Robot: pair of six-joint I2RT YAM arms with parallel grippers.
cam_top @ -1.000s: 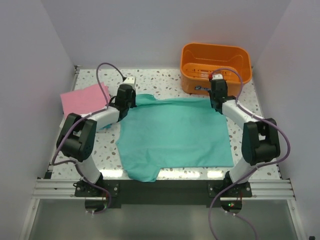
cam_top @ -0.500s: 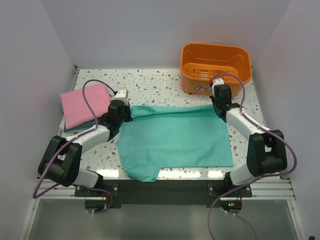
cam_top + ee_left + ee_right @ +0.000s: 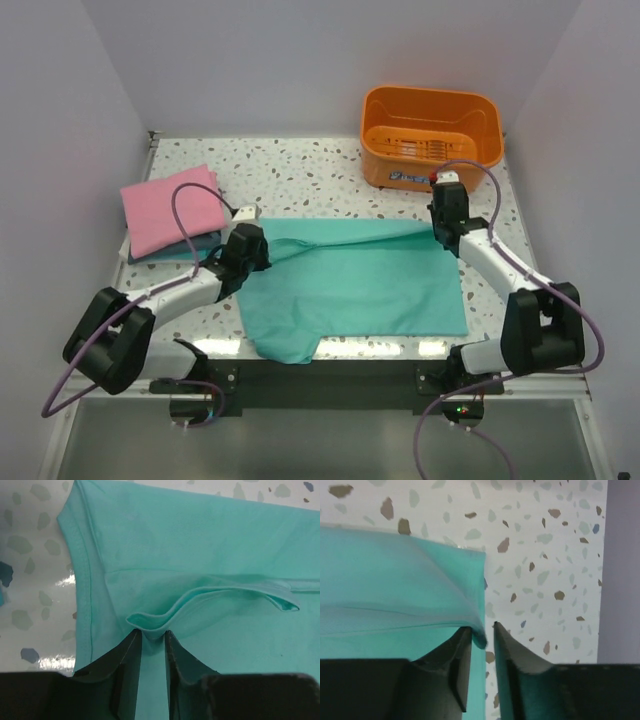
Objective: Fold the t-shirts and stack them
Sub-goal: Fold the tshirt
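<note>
desk (image 3: 300,165): speckled terrazzo top, both arms reaching over it from the near edge.

teal-green t-shirt (image 3: 360,285): spread across the middle of the desk, its near part flat and reaching the near edge. the far edge lies flat on the top, and a flap folded over toward the near side hangs as a creased band between the two grippers. one lobe of cloth juts over the near edge, left of centre.

orange basket (image 3: 432,135): far right corner, upright, apart from the shirt.

pink t-shirt (image 3: 170,208): folded, by the left edge, lying on top of the darker blue-teal t-shirt (image 3: 200,246), of which only a thin strip shows at the near side.

left gripper (image 3: 152,635): at the shirt's left side, jaws opening around a doubled fold of teal cloth; the fold loops out past the fingertips in the left wrist view.

right gripper (image 3: 481,632): at the shirt's far right corner, jaws nearly together, opening at the cloth's corner edge, bare desk to its right.
</note>
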